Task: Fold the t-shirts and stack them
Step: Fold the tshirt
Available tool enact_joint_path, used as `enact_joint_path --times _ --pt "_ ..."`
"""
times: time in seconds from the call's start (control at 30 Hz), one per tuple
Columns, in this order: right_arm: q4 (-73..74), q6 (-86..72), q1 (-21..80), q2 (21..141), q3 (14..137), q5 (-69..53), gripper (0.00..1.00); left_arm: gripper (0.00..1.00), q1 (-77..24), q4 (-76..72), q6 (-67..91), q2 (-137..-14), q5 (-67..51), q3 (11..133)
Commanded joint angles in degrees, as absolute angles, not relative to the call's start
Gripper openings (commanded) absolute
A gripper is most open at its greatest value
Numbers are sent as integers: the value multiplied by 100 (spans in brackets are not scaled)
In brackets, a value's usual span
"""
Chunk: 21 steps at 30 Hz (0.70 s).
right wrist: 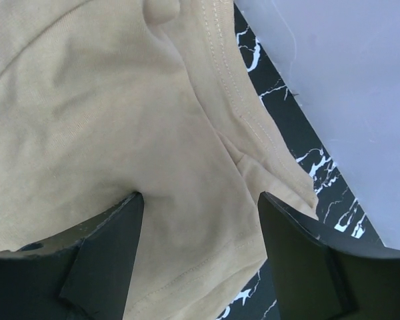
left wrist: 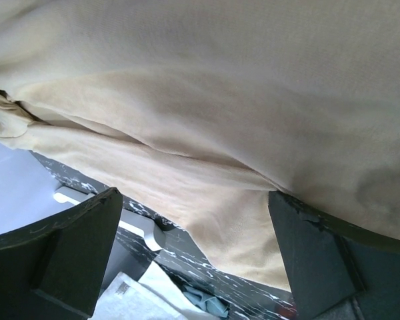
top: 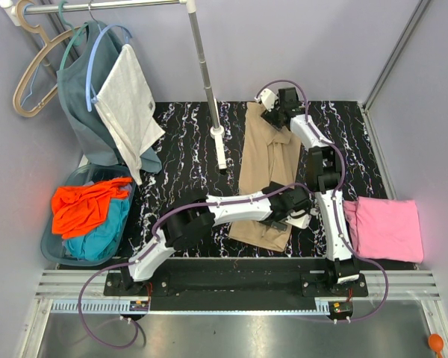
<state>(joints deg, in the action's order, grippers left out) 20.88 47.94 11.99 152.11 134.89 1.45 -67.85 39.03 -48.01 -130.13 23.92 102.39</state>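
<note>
The tan t-shirt (top: 267,171) lies lengthwise in the middle of the black marbled mat (top: 187,171), partly folded into a long strip. My left gripper (top: 295,205) is at its near right side. In the left wrist view the gripper (left wrist: 193,227) is open, with the tan cloth (left wrist: 207,113) and its edge between the fingers (left wrist: 67,253). My right gripper (top: 276,119) is at the shirt's far end. In the right wrist view it (right wrist: 197,233) is open, its jaws straddling a tan corner (right wrist: 153,133) with a stitched hem. The pink t-shirt (top: 384,227) lies folded at the right.
A blue-grey basket (top: 56,250) at the left holds the orange t-shirt (top: 82,205) and the teal t-shirt (top: 101,231). A clothes rack pole (top: 205,71) stands on the mat's far side, with hangers and hanging grey and teal garments (top: 127,104). Walls close in on both sides.
</note>
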Motion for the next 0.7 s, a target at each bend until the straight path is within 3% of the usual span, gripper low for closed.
enact_joint_path --times 0.0,0.43,0.63,0.67 --pt "2136 4957 1301 15618 13904 360 77 99 -6539 2734 -4509 -13245 1943 10318" --pt "2110 5142 1222 16163 14862 659 78 99 -6223 2180 -4790 -13491 2100 10600" --pt "1978 4799 1152 15821 14591 554 80 99 -6231 2022 -4632 -12992 2206 10442" --pt "1951 4729 1143 15646 14512 545 87 99 -6231 1987 -4597 -12886 2232 10398"
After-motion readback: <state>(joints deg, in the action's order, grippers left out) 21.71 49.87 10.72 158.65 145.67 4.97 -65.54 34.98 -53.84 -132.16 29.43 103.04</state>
